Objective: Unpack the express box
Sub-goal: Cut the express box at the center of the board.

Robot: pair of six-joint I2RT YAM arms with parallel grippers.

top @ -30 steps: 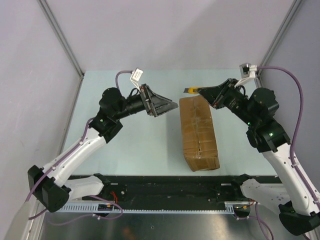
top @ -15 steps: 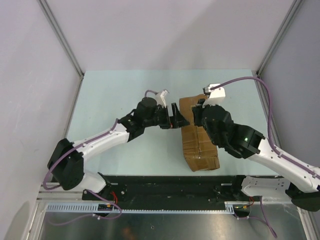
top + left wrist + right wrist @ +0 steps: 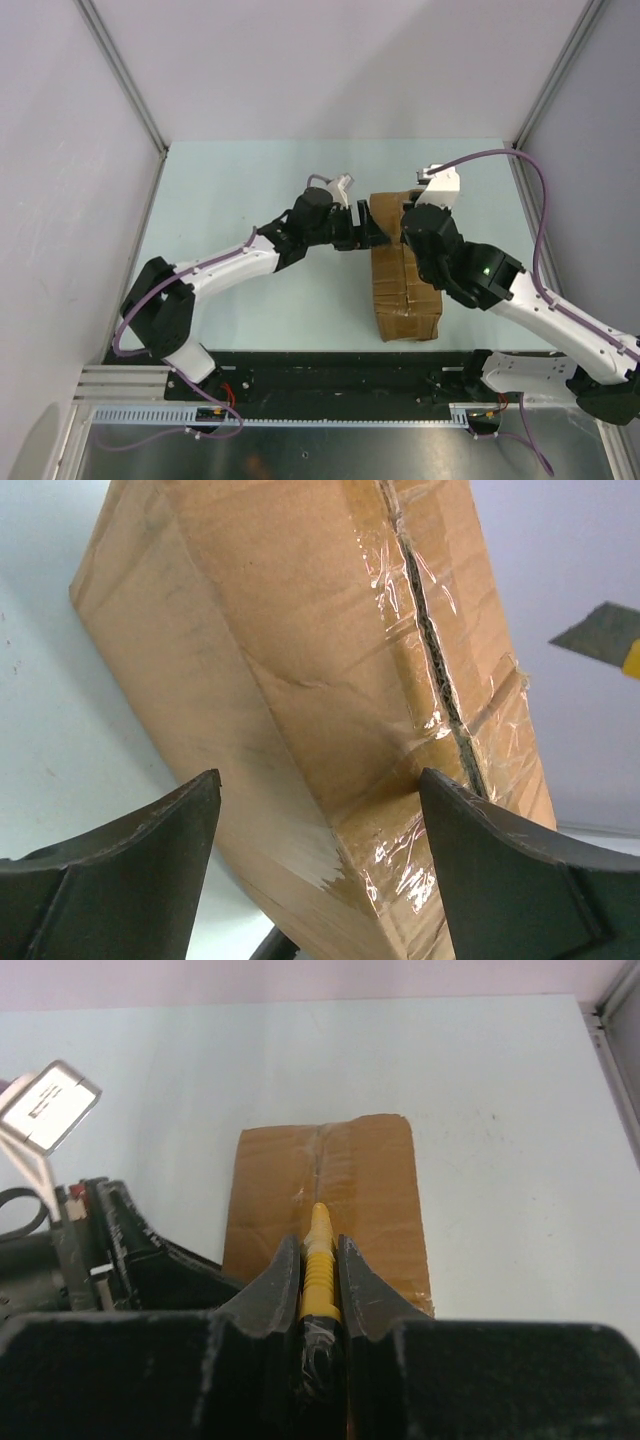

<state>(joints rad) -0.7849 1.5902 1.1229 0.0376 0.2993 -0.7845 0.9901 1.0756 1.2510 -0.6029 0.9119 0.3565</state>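
**While right gripper [image 3: 318, 1245] pinches yellow utility knife [image 3: 318, 1265], left gripper [image 3: 318, 780] stands spread**

The express box [image 3: 395, 300] lies right of the tabletop [image 3: 230, 180] middle, close to the near edge. Left fingers [image 3: 120, 870] flank its upper left edge. The knife points along the taped seam. Open tabletop stretches leftward.

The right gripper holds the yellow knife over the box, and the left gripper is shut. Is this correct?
No: the left gripper is open, as the left wrist view shows. The right gripper does hold the yellow knife over the express box.
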